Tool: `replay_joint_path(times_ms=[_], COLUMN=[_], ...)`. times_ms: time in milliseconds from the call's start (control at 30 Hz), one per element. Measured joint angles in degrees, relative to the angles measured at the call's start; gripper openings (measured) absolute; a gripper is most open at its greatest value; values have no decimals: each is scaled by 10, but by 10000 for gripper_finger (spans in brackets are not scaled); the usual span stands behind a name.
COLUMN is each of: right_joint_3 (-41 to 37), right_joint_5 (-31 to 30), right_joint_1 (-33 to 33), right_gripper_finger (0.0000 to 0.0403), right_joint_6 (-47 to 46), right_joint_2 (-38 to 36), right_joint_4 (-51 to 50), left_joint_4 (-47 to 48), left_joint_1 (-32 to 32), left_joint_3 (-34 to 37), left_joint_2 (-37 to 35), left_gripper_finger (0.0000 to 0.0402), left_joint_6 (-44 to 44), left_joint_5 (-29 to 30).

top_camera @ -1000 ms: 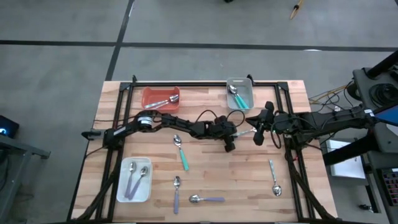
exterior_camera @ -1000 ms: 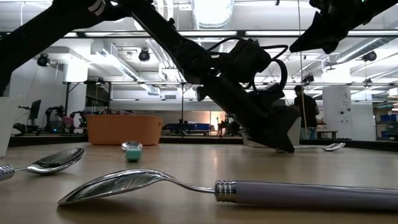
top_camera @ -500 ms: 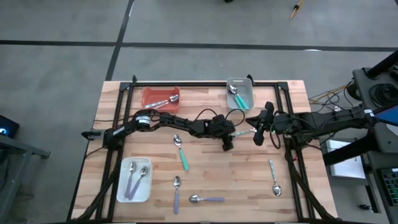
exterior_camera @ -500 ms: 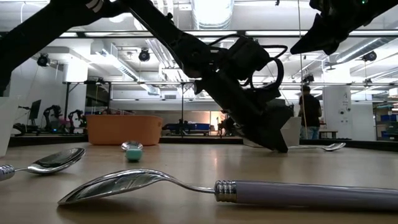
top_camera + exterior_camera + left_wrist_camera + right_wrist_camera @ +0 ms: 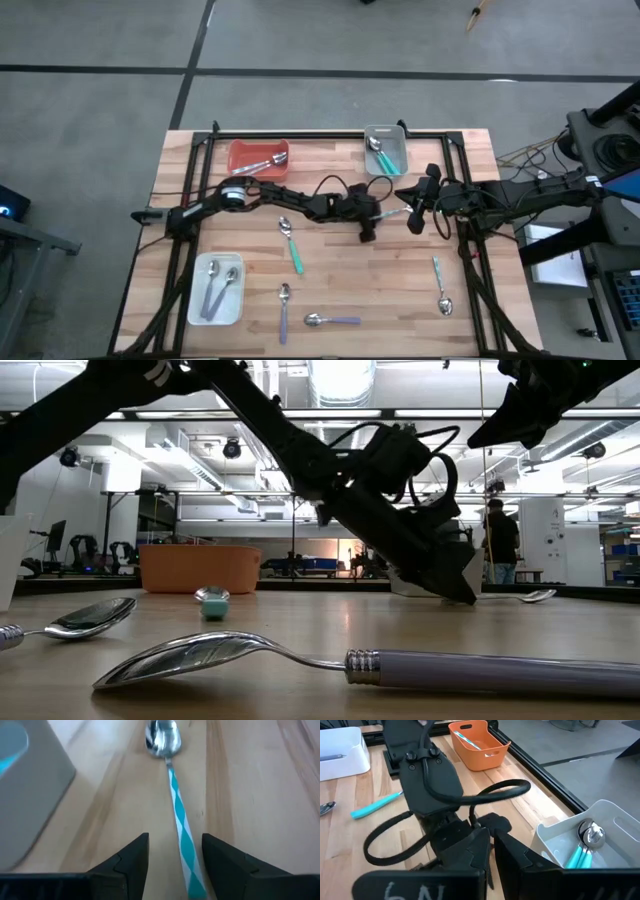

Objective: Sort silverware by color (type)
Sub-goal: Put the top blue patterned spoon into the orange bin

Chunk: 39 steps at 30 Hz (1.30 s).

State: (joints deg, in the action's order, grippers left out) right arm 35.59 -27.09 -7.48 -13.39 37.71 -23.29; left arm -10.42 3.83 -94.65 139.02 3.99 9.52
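With its fingers spread around a teal-striped spoon near the grey tray, the left gripper could pinch off-centre and skid the thin handle aside, while the right gripper waits pressed together.

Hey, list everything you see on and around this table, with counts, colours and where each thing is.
Table: one, light wood.
Orange tray: one, far left; at least one pale-handled spoon inside.
Grey tray: one, far middle; teal-handled spoons inside.
White tray: one, near left; two lavender spoons inside.
Teal spoon: one, loose, mid-table.
Lavender spoons: two, loose, near edge.
Pale-handled spoon: one, loose, near right.
Striped teal spoon: one, lying between the left gripper's fingers.
Person: one, dark clothes, in the room beyond.
Left gripper: open, mid-table.
Right gripper: shut, beside it.
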Motion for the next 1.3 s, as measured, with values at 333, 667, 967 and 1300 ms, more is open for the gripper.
replay_joint_path(times_ms=[333,667,967,1300], right_joint_3=[0,0,0,0], right_joint_5=[0,0,0,0], right_joint_1=[0,0,0,0], right_gripper_finger=[18,18,18,18], right_joint_6=[0,0,0,0], right_joint_2=[0,0,0,0], right_joint_4=[0,0,-1,-3], left_joint_4=[-107,-58,75,209], left_joint_1=[11,13,9,11], left_joint_3=[0,-5,-8,-6], left_joint_2=[23,30,20,-25], left_gripper_finger=[165,152,67,28], left_joint_6=[13,9,12,16], left_joint_5=[-41,-41,31,43])
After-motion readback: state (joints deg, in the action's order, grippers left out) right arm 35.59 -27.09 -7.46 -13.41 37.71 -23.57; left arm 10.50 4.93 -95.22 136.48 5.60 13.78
